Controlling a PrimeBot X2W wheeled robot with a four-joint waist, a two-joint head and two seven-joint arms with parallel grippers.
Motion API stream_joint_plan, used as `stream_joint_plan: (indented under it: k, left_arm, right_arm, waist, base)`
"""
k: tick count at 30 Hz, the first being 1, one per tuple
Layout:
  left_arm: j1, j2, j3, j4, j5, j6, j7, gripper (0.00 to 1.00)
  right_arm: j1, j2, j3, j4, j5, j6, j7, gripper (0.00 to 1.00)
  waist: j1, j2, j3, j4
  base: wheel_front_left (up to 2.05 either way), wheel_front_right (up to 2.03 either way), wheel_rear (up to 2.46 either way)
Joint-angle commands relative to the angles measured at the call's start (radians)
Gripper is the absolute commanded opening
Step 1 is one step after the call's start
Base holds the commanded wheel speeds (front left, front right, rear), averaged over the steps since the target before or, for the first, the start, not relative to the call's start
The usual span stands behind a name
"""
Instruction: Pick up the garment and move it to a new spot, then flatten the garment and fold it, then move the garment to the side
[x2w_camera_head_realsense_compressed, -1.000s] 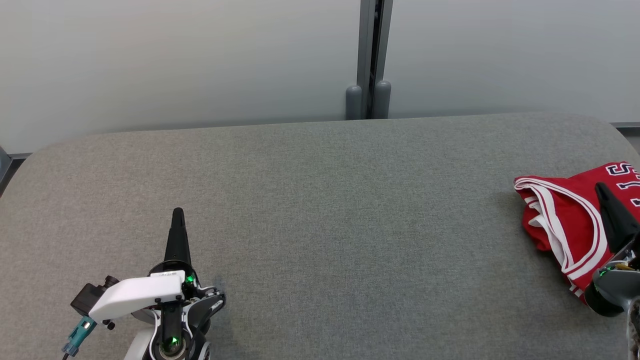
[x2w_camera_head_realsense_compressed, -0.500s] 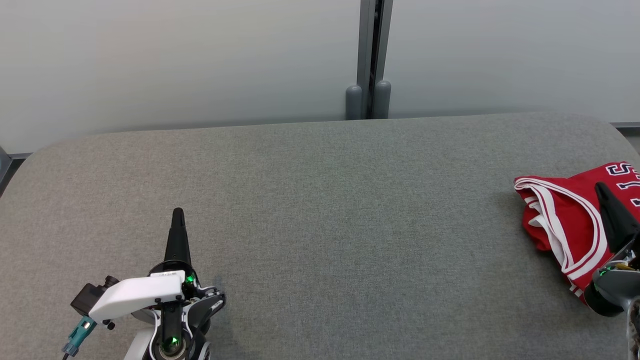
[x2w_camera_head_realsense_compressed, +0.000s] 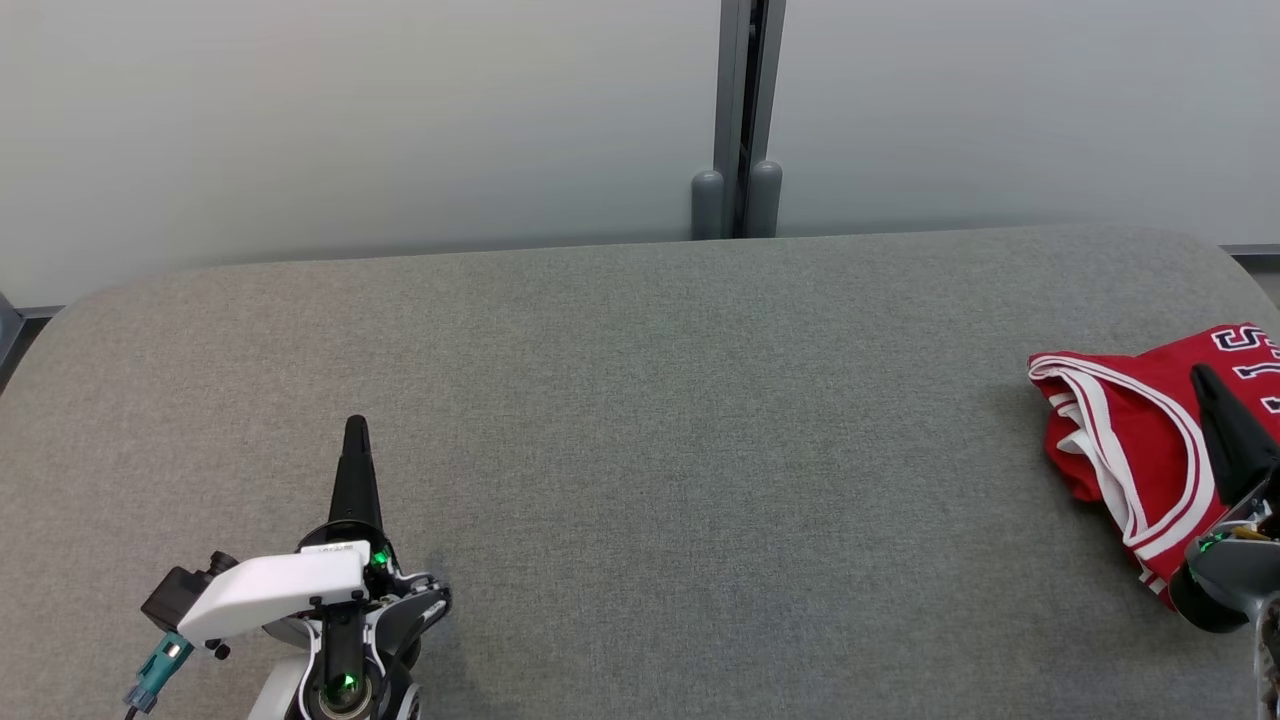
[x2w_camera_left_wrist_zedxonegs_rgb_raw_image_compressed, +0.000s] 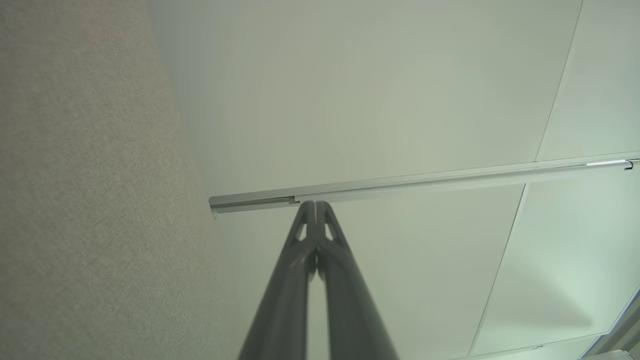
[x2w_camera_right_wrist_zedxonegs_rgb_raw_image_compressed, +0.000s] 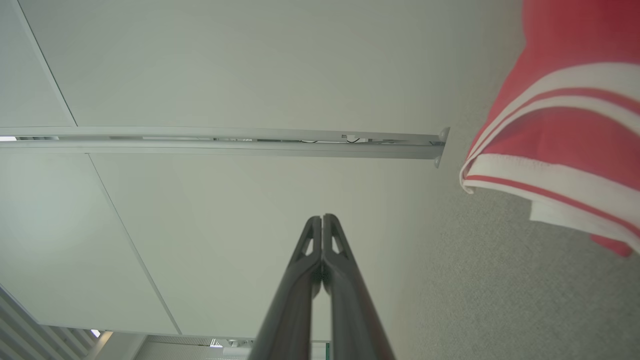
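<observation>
While the red garment (x2w_camera_head_realsense_compressed: 1120, 440), trimmed in white, lies folded at the right edge of the grey padded table (x2w_camera_head_realsense_compressed: 640, 400), both arms sit low over the surface. Left gripper (x2w_camera_head_realsense_compressed: 355, 428): fingers pressed together, holding nothing, at the near left and well apart from the garment. Right gripper (x2w_camera_head_realsense_compressed: 1203, 376): fingers likewise closed and empty, above the garment's near portion; whether it touches the cloth cannot be told. Pale wall panels (x2w_camera_head_realsense_compressed: 350, 120) stand behind.
</observation>
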Motion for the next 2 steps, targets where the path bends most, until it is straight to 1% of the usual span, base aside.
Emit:
stream_joint_plan:
  k: [1, 2]
  left_arm:
    - [-0.019, 0.003, 0.002, 0.0, -0.001, -0.003, -0.003, 0.0]
    - [-0.019, 0.003, 0.002, 0.0, -0.001, -0.003, -0.003, 0.0]
  right_arm:
    - [0.004, -0.008, -0.002, 0.001, 0.004, 0.003, -0.005, 0.0]
    - [0.004, -0.007, -0.002, 0.001, 0.004, 0.003, -0.005, 0.0]
  waist:
    - [0.0, 0.0, 0.0, 0.0]
    - [0.0, 0.0, 0.0, 0.0]
  base:
    - [0.0, 0.0, 0.0]
    - [0.0, 0.0, 0.0]
